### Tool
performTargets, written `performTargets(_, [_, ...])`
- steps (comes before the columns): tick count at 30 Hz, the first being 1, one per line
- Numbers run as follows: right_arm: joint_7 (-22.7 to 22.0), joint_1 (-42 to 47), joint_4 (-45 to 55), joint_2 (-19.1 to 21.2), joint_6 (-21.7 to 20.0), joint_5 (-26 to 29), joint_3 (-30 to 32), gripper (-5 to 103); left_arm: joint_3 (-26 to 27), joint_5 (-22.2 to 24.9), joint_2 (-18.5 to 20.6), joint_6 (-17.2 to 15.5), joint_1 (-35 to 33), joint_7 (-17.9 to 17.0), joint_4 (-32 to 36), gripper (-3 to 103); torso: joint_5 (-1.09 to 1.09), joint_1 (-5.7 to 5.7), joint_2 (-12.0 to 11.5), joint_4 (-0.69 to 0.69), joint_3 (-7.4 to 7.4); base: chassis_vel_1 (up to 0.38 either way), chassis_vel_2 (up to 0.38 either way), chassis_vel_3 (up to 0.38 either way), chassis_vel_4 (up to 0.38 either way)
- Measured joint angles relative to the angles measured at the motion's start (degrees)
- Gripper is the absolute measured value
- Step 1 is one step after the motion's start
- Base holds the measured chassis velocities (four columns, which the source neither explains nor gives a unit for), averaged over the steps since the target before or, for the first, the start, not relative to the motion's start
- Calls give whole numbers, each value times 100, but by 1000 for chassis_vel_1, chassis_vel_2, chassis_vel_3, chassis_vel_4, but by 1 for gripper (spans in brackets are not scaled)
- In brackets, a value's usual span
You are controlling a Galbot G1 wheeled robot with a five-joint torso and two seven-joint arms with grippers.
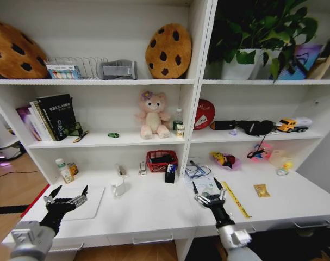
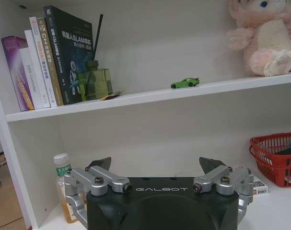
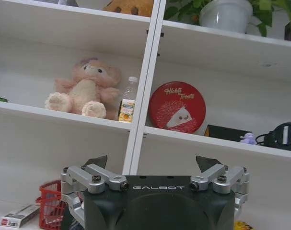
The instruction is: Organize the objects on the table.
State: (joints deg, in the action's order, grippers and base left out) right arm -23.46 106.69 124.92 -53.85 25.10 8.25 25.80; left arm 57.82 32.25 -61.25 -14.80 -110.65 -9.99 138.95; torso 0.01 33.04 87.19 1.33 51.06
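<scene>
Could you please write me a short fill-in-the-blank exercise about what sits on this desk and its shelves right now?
1. The plush bear sits on the shelf directly above a ____ basket.
2. The left gripper hovers over the desk with its jaws ____.
3. The white cup stands between the two grippers, nearer the ____ one.

Missing words: red; open; left

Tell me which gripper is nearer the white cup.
Left. The left gripper hovers just left of the white cup; the right gripper is farther off to its right.
</scene>
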Motion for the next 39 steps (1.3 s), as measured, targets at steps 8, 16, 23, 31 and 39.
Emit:
performTargets(8, [923,1276,-334,-707,337,93,1590,100,0,0,0,0,0,-1,0,100,-1,0,0,-3,0,0,0,0,0])
performTargets(16, [1187,2349,-292,-1702,909,235,2186,100,0,0,0,0,0,0,0,100,-2,0,0,0,0,-3,-7,2,7])
performTargets(23, [1089,2608,-370,-1987,1441,-177,1944,100,0,0,0,0,0,0,0,100,-1,0,0,-2,1,-127,-122,112,132])
performTargets(31, [1111,2487,-500,-2014,1542,-338,1697,100,0,0,0,0,0,-1,0,100,-3,1,0,-2,1,-245,-230,237,246])
performTargets(39, [2188,1807,-271,-1609,942,169,986,100,-1,0,-1,1,0,1,1,100,3,1,-1,-1,1,-132,-159,151,160])
